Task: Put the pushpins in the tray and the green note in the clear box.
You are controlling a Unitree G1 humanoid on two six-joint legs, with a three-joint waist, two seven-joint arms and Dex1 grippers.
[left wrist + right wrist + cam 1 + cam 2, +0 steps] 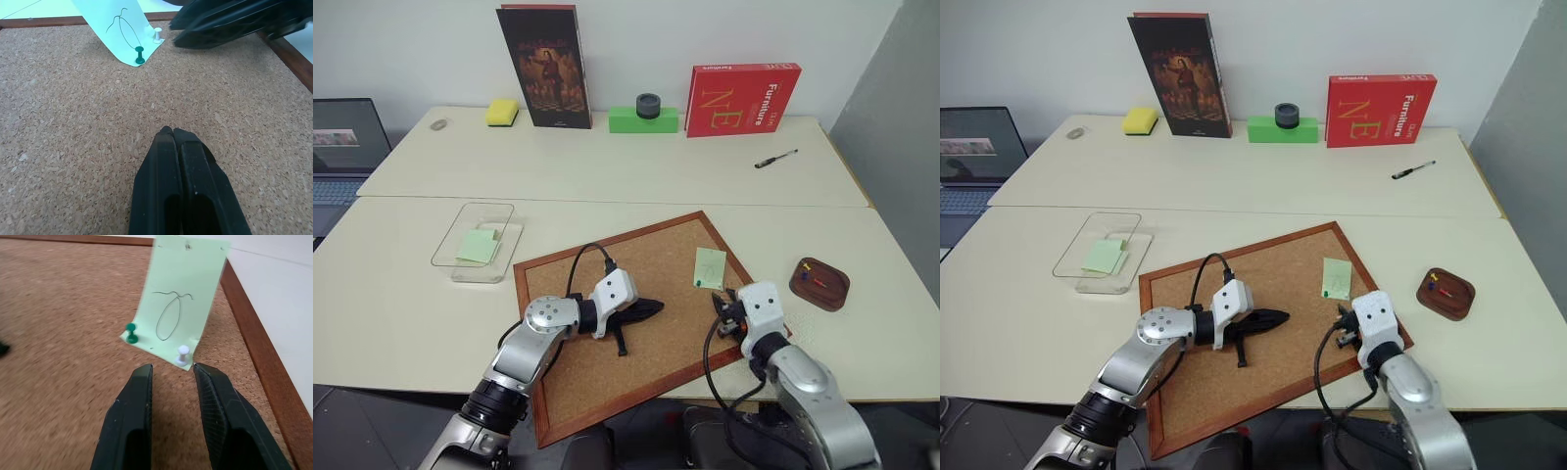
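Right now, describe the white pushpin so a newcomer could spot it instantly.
Find the wood-framed cork board lying on the cream table. Near its right edge a pale green paper note bearing a pen-drawn loop is pinned down. Two pushpins hold the note's near edge: the white pushpin at one corner, its neighbour the dark green pushpin.

Green note (709,267) on corkboard (656,264), tray (819,284) beside it

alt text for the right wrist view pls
The right gripper, fingers apart, points at a pale green note on a cork board, pinned at its near corners by a green pushpin and a white pushpin. A pen loop is drawn on the note.
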